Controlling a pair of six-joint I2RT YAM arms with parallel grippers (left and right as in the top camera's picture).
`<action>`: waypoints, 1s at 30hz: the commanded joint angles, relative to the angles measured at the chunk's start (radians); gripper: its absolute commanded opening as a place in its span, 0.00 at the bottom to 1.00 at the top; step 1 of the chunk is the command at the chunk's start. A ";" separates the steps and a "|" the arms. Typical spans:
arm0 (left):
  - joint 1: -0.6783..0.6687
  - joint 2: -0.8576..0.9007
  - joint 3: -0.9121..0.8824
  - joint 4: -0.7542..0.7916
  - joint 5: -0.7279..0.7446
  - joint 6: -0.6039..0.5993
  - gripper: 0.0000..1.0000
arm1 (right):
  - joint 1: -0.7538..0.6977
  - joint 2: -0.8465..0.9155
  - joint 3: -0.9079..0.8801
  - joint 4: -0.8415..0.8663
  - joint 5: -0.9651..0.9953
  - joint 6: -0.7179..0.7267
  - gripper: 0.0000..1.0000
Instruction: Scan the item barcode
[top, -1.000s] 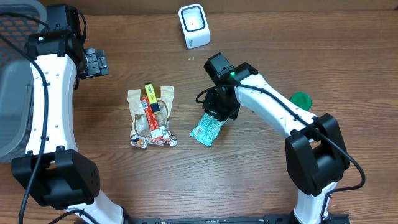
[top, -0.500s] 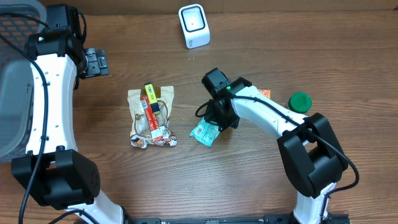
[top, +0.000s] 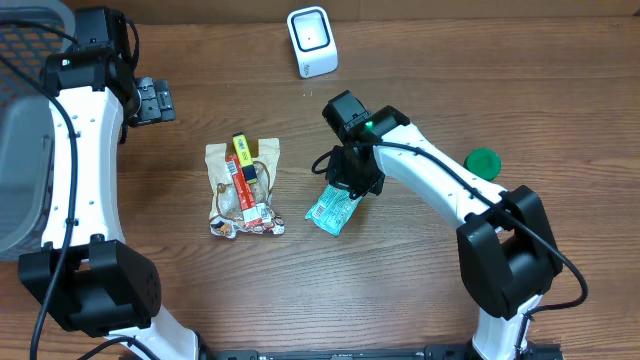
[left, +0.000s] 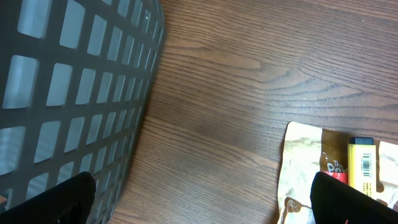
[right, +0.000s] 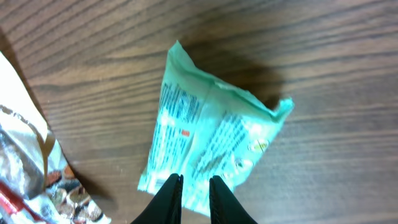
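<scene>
A teal-green packet with printed text lies flat on the wooden table, right of centre. My right gripper hovers at the packet's upper end. In the right wrist view its two black fingers stand a narrow gap apart over the packet, pinching nothing. The white barcode scanner stands at the far edge of the table. My left gripper is wide open near the far left. Its fingertips frame bare wood in the left wrist view.
A crinkled snack bag with a yellow-and-red stick item on it lies left of the packet and also shows as snack bag. A grey mesh basket fills the left edge. A green lid lies right.
The right arm swung slightly left and back again, leaving the packet in place. Its jaws closed a bit, then parted slightly. The left arm stayed still.
</scene>
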 joint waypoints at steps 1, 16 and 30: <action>-0.004 -0.003 0.016 0.004 -0.006 0.019 1.00 | 0.015 -0.028 -0.009 -0.012 0.009 -0.007 0.17; -0.004 -0.003 0.016 0.004 -0.006 0.019 1.00 | 0.060 -0.028 -0.264 0.204 0.019 0.023 0.17; -0.004 -0.003 0.016 0.004 -0.006 0.019 1.00 | -0.004 -0.031 -0.093 -0.032 -0.137 -0.027 0.22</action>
